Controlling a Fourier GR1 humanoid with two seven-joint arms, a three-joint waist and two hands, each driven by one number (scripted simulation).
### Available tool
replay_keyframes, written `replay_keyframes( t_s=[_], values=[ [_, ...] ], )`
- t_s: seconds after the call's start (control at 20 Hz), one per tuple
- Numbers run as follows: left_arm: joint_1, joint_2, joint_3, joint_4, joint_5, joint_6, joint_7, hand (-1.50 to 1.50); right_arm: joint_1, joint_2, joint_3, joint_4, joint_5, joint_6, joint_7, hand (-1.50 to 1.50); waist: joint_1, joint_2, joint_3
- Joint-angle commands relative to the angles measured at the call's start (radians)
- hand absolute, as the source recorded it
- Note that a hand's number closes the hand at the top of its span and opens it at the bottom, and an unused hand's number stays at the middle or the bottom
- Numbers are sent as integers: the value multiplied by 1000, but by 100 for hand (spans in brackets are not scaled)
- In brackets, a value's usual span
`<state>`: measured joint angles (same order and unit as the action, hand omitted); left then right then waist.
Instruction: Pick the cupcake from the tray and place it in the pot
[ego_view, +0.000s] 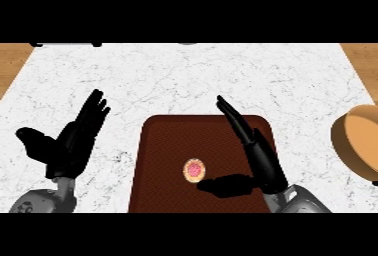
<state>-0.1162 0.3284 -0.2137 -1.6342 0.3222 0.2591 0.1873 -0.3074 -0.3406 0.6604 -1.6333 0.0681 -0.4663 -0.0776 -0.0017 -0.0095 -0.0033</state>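
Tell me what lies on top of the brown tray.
A cupcake lies on the tray. The open right hand covers the tray's right part, so anything beneath it stays hidden.

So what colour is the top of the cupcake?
Pink, with a pale rim, on the cupcake, seen in the head view.

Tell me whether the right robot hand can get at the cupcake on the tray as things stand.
Probably yes. The right robot hand is open over the brown tray, thumb just beside the cupcake, and nothing lies between them.
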Motion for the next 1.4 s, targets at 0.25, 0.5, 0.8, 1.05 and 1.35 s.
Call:
replay_keyframes(
  t_s=[0.25, 0.5, 0.8, 1.05, 1.35],
  values=[
    [30, -2, -13, -63, -37, 36, 63, 0, 90, -287, 61, -340, 306, 58, 313, -150, -21, -4, 0],
    [23, 15, 6, -71, -31, 14, 72, 0, -17, -383, 32, -493, 291, 304, 593, -150, -1, 1, 0],
    [-17, -14, 11, -45, -40, 32, 90, 0, -193, -302, 65, -581, 213, 548, 994, -150, 11, 5, -1],
    [-26, -43, 7, -3, -74, 20, 47, 0, -260, -139, 96, -517, 194, 624, 1190, -150, 6, 8, 2],
    [-51, -74, 3, 1, -112, 46, 63, 0, -324, 6, 109, -416, 193, 671, 1309, -150, 3, 8, 2]
  ],
)
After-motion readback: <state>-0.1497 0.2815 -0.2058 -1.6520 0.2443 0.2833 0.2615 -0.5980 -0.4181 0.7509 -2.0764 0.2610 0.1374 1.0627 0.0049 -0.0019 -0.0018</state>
